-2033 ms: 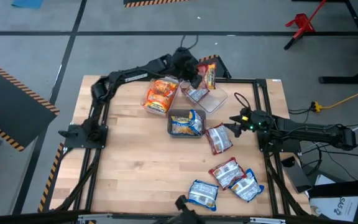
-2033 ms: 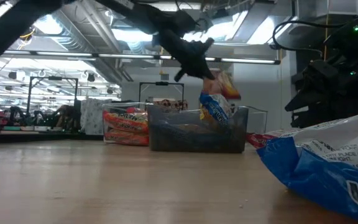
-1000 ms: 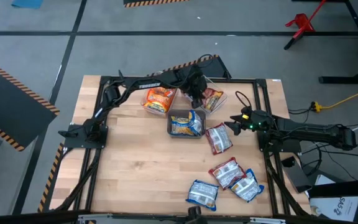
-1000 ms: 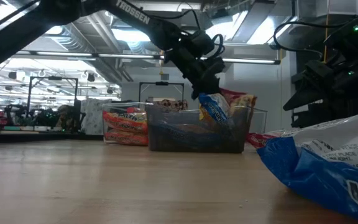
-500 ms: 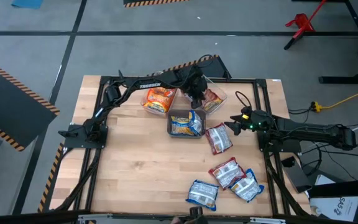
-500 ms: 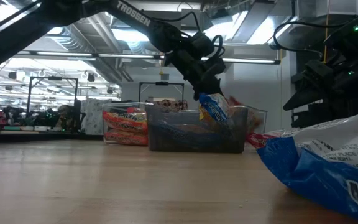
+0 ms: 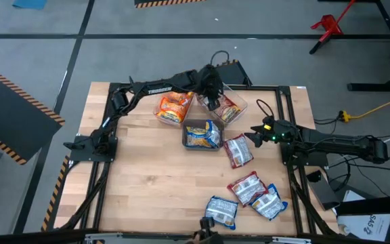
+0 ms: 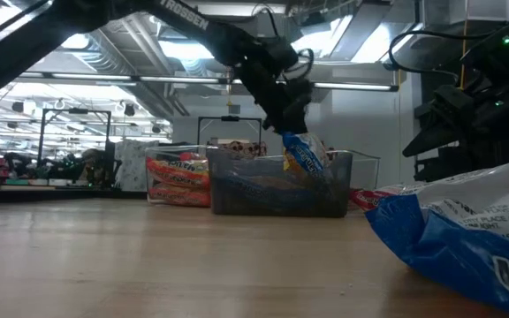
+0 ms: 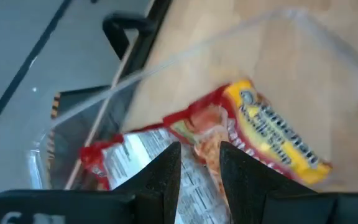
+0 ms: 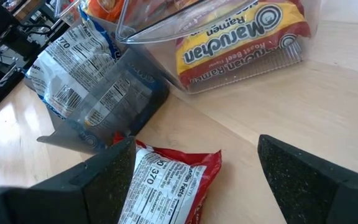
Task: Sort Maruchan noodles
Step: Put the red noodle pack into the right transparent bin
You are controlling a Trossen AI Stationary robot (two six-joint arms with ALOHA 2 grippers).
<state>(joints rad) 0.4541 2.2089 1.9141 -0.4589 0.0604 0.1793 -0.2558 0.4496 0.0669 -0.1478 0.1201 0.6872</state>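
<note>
Maruchan noodles: sorted part sits in three bins at the table's far middle; orange packets (image 7: pixel 173 107) in the left bin, blue packets (image 7: pixel 202 136) in the grey bin (image 7: pixel 185 128), red packets (image 7: pixel 229 109) in the clear bin (image 7: pixel 244 104).
loose packets: one red (image 7: pixel 238 150) beside the grey bin; red (image 7: pixel 246 187) and two blue (image 7: pixel 221 211) at the near right.
left gripper (image 7: pixel 212 103): over the clear bin, nothing pinched. Left wrist view shows fingers (image 9: pixel 164 175) slightly apart above a red packet (image 9: pixel 263 134).
right gripper (image 7: pixel 254 133): near the loose red packet, jaws spread wide, empty.
low and right wrist views: blue packet (image 8: pixel 305 158) pokes above the grey bin's rim.
right wrist only: "Marucha" print readable through the clear wall.
</note>
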